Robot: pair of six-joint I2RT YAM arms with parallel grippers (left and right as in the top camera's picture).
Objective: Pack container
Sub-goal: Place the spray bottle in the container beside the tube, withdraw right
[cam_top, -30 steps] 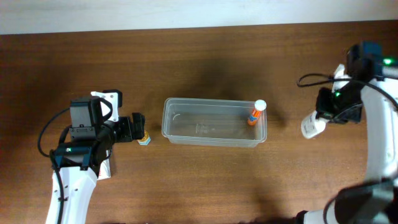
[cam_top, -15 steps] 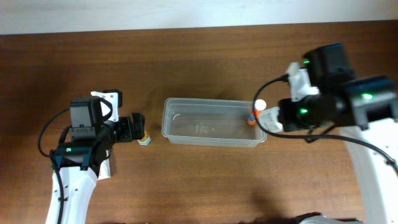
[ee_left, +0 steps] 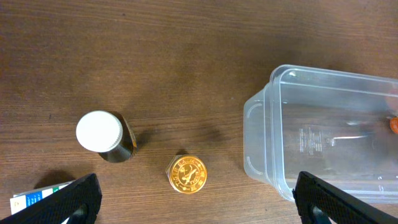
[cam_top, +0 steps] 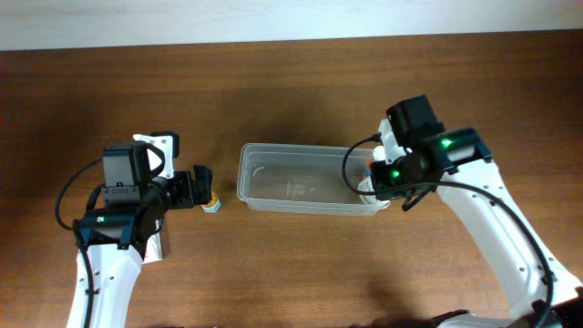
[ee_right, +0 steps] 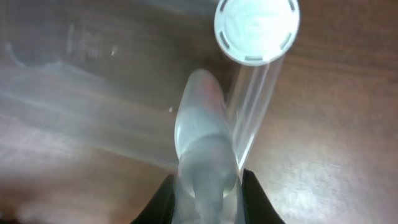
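Holding bottle [ee_right: 202,143] over container [cam_top: 301,182]: right gripper [cam_top: 367,185]

Both arms use white tubular links with black joint housings. The left arm [cam_top: 102,278] has a boxy black wrist block [cam_top: 123,178] with a white bracket [cam_top: 157,146], a black cable loop [cam_top: 66,199] off its side, a green LED [cam_top: 101,220], and a black left pincer [cam_top: 202,189]. The right arm [cam_top: 496,232] has two green status lights [cam_top: 444,143] on its black housings and a thin black lead [cam_top: 349,164] curling off the wrist.
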